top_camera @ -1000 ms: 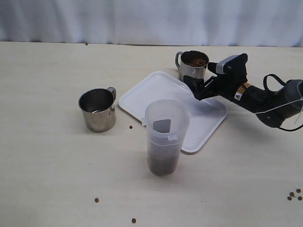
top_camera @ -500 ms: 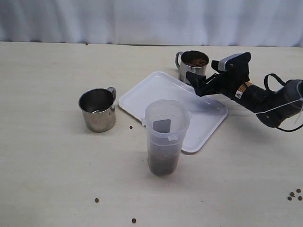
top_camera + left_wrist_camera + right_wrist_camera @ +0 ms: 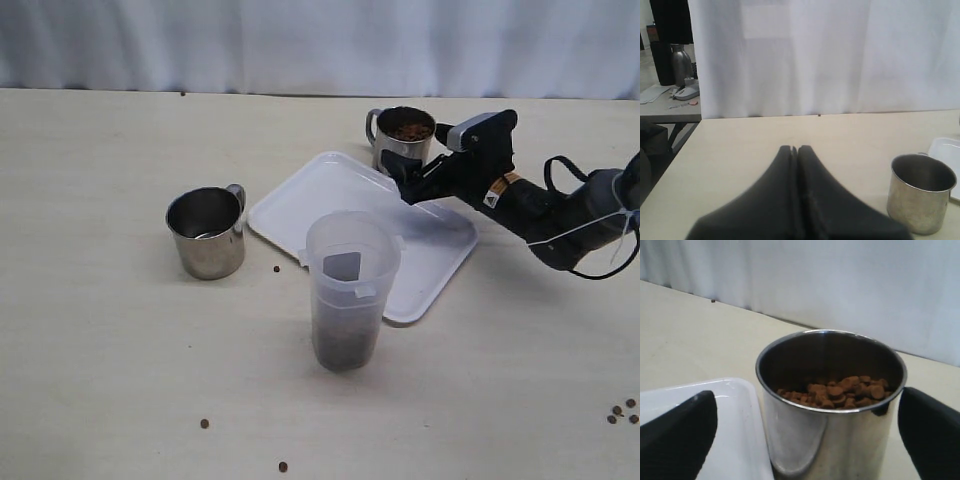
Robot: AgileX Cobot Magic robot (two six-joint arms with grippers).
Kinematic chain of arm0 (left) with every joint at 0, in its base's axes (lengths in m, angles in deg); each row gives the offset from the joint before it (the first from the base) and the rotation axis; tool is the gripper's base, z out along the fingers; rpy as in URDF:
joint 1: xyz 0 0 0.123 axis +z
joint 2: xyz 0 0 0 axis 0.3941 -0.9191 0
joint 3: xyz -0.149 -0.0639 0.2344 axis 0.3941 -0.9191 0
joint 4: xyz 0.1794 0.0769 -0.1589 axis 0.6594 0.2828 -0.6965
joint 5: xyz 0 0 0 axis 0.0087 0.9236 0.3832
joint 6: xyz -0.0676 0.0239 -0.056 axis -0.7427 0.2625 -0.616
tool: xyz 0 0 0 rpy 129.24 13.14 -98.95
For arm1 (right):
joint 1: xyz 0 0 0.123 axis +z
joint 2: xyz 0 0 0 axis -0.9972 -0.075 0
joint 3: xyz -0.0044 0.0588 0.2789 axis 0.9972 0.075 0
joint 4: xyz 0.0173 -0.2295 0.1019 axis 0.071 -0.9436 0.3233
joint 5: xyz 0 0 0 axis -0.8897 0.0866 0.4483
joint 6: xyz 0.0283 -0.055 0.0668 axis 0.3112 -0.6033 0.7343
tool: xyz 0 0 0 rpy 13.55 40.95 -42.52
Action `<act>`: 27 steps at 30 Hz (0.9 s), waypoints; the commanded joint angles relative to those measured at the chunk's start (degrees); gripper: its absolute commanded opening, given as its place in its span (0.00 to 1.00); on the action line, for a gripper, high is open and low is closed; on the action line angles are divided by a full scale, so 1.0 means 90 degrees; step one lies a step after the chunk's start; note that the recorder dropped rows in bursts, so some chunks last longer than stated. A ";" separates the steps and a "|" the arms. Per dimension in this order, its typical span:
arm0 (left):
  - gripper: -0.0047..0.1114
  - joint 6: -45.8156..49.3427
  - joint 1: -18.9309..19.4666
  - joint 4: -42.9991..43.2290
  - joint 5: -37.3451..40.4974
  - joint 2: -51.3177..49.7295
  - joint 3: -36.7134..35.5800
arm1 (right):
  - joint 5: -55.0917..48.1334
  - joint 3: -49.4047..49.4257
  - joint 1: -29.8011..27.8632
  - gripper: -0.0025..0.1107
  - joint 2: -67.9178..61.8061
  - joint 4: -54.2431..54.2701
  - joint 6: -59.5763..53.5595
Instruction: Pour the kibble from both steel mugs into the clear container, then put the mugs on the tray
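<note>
A steel mug (image 3: 404, 143) full of brown kibble (image 3: 407, 129) stands at the back, just beyond the white tray (image 3: 330, 195). My right gripper (image 3: 418, 152) is open with one finger on each side of this mug (image 3: 832, 410); the fingers (image 3: 677, 432) stand apart from its wall. The other steel mug (image 3: 206, 233) is empty and stands left of the tray. The clear container (image 3: 350, 285) stands in front of the tray with kibble (image 3: 343, 345) in its bottom. My left gripper (image 3: 794, 148) is shut and empty, back from the empty mug (image 3: 921, 200); the exterior view does not show it.
Loose pellets lie on the table: one (image 3: 277, 269) beside the empty mug, two (image 3: 204, 423) near the front edge, several (image 3: 620, 412) at the far right. A white curtain backs the table. The right arm's cables (image 3: 600, 225) trail over the table's right side.
My right gripper has moved only slightly, and its open fingers still flank the full mug. The mug has shifted slightly left. The left gripper's earlier position is not shown.
</note>
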 commanded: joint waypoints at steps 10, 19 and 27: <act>0.04 -0.0017 0.0010 -0.0011 -0.0035 0.0045 -0.0015 | -0.0380 -0.0118 0.0234 0.73 -0.0018 0.0258 -0.0426; 0.04 -0.0017 0.0010 -0.0011 -0.0035 0.0045 -0.0015 | -0.0379 -0.0410 0.0316 0.73 -0.0282 0.0509 -0.0405; 0.04 -0.0017 0.0010 -0.0011 -0.0035 0.0045 -0.0015 | -0.0288 -0.0410 0.0316 0.73 -0.0282 0.0910 -0.0405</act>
